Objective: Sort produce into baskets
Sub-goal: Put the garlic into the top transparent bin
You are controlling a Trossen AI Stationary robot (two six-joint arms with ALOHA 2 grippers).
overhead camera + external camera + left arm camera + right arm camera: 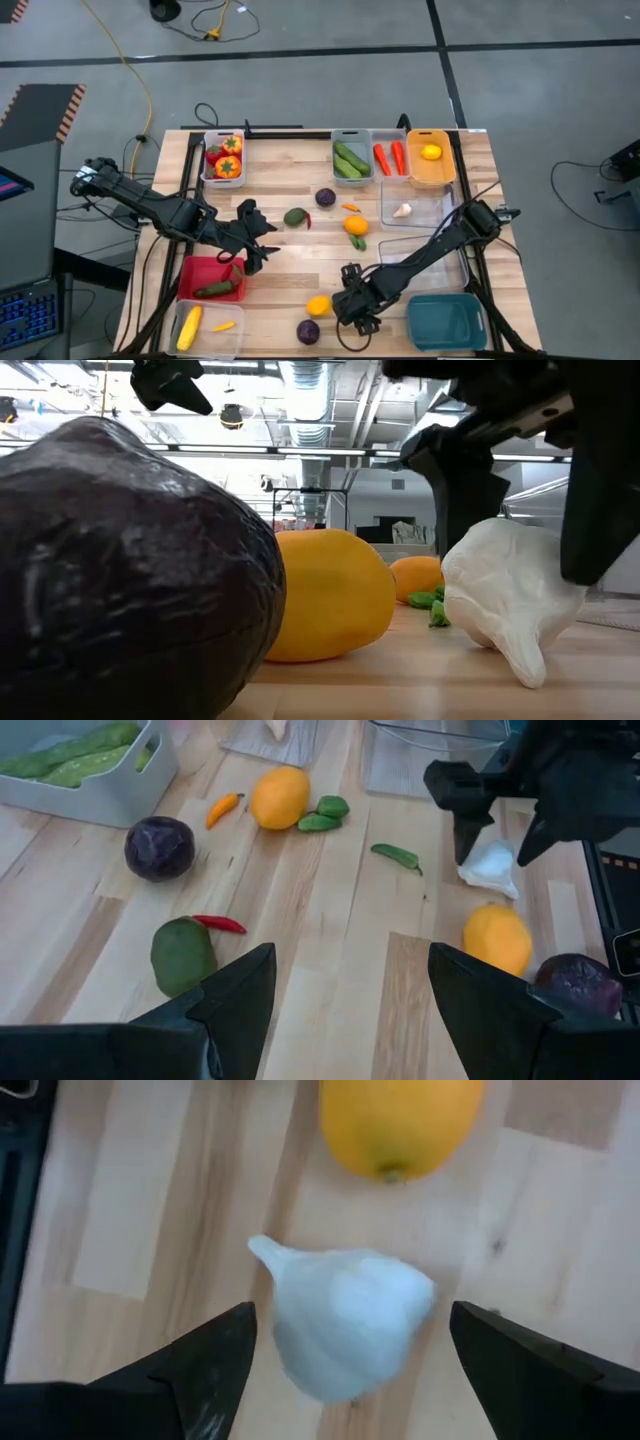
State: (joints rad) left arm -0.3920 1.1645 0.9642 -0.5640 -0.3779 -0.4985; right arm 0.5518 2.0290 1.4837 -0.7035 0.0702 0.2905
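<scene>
A white garlic (pixel 345 1325) lies on the wooden table near the front edge, between the two fingers of my open right gripper (pixel 350 1370). That gripper (pixel 352 305) points steeply down over the garlic and hides it in the high view. The low view shows the garlic (pixel 505 595) resting on the tabletop with a dark finger close on either side. Just left of it lie a lemon (pixel 318 305) and a purple round (pixel 308 331). My left gripper (pixel 258 238) hangs open above the table's middle left, with nothing between its fingers.
A red basket (pixel 185 268) holds a green cucumber. A white basket (pixel 178 335) holds corn, and a teal basket (pixel 447 322) stands front right. Clear baskets (pixel 440 200) are at the right. Filled baskets line the far edge (pixel 350 158). Loose produce lies mid-table (pixel 356 225).
</scene>
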